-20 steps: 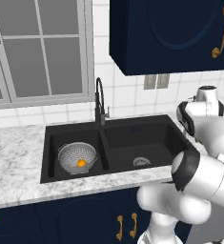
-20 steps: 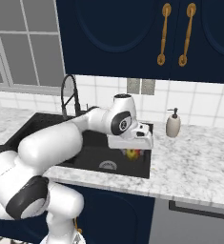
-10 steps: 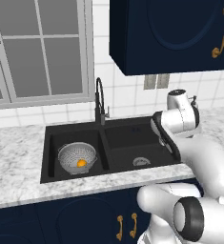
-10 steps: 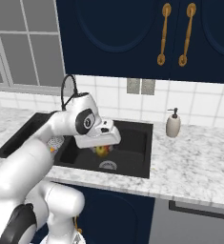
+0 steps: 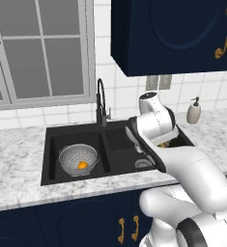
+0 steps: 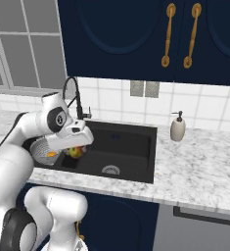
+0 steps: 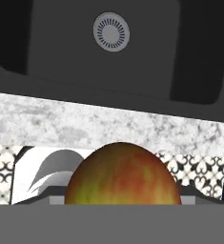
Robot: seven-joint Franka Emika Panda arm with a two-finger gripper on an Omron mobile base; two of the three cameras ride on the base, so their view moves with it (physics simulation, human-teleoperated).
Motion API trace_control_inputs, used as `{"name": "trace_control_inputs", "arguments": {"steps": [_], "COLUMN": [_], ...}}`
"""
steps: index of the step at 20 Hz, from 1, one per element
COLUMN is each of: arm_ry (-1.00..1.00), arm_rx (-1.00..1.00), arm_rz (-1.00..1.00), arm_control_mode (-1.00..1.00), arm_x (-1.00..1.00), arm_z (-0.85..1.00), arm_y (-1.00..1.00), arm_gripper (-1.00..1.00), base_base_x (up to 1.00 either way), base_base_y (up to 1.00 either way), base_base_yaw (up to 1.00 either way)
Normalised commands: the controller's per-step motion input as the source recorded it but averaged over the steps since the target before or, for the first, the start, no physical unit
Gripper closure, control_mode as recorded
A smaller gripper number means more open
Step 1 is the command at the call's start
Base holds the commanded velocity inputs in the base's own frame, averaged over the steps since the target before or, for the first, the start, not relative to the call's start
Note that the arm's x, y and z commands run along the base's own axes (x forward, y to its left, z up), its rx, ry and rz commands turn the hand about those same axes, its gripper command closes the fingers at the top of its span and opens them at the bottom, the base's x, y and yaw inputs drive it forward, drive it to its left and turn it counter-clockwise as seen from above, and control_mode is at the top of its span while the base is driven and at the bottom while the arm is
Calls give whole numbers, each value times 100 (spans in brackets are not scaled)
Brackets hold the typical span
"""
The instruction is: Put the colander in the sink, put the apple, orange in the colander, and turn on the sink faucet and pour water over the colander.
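I have the apple clamped in the tool; in the hand view it sits right at the tool's mouth, dull yellow-red, blocking the fingertips. The tool and apple hang high near the counter's front edge, in line with the right basin.

Landmark is the colander. It stands in the left basin, upright, with the orange already lying in its bowl. The apple is to the colander's right and higher, close by in the right base view, where the colander's rim shows just left of the tool.

My read: the carry needs a long move to the left and toward the wall, over the colander's rim, then a lowering before release.

Farther back, the faucet stands behind the divider, no water running. A soap bottle sits on the worktop, well right of the colander.
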Motion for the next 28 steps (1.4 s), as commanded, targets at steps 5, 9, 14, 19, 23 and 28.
{"name": "trace_control_inputs", "arguments": {"steps": [5,9,14,19,23,28], "arm_ry": [0,0,-1,0,0,-1], "arm_rx": [1,0,8,15,28,25], "arm_rz": [5,9,2,0,0,-2], "arm_control_mode": [-100,-100,-100,-100,-100,-100], "arm_x": [5,19,46,69,92,71], "arm_z": [0,0,0,-11,-38,-47], "arm_y": [100,100,100,97,64,34], "arm_gripper": [100,100,100,100,100,100], "base_base_x": [0,0,0,0,0,0], "base_base_y": [0,0,0,0,0,0], "base_base_yaw": [0,0,0,0,0,0]}}
